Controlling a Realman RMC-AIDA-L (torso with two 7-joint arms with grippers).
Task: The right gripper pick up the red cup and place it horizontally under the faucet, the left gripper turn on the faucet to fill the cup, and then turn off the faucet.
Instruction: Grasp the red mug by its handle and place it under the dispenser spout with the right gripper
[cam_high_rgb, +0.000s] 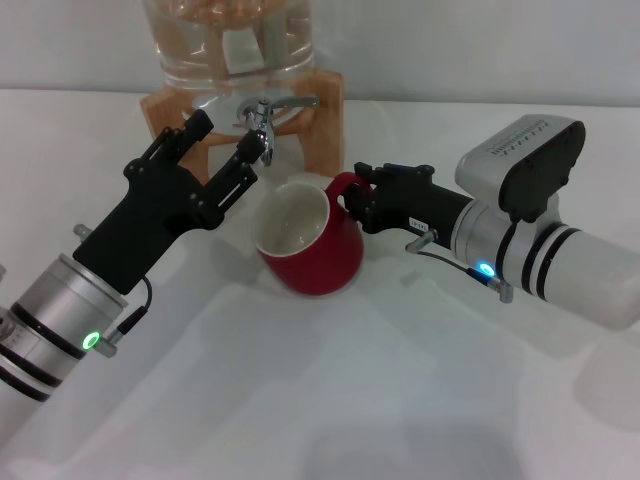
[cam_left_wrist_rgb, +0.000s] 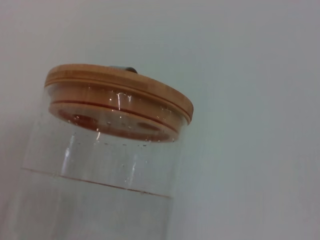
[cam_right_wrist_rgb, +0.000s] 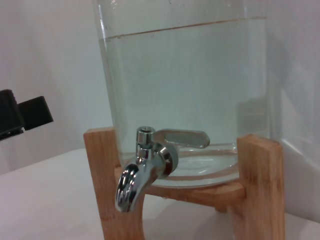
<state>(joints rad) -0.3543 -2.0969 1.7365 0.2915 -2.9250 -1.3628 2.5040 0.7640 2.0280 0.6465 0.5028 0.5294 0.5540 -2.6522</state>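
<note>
The red cup (cam_high_rgb: 322, 256) is tilted in front of and below the faucet (cam_high_rgb: 262, 118), its off-white mouth facing up and to the left. My right gripper (cam_high_rgb: 360, 196) is shut on the cup's handle from the right. The left gripper (cam_high_rgb: 228, 136) is open, with one finger on each side of the space just left of the chrome spout, touching nothing. In the right wrist view the faucet (cam_right_wrist_rgb: 146, 167) shows its flat lever (cam_right_wrist_rgb: 184, 137) lying sideways, and no water runs from the spout. A black finger of the left gripper (cam_right_wrist_rgb: 25, 114) shows at that view's edge.
The glass jar (cam_right_wrist_rgb: 185, 85) holds water and sits in a wooden stand (cam_high_rgb: 322, 122) at the back of the white table (cam_high_rgb: 330, 400). The left wrist view shows only the jar's wooden lid (cam_left_wrist_rgb: 117, 92) and upper glass wall.
</note>
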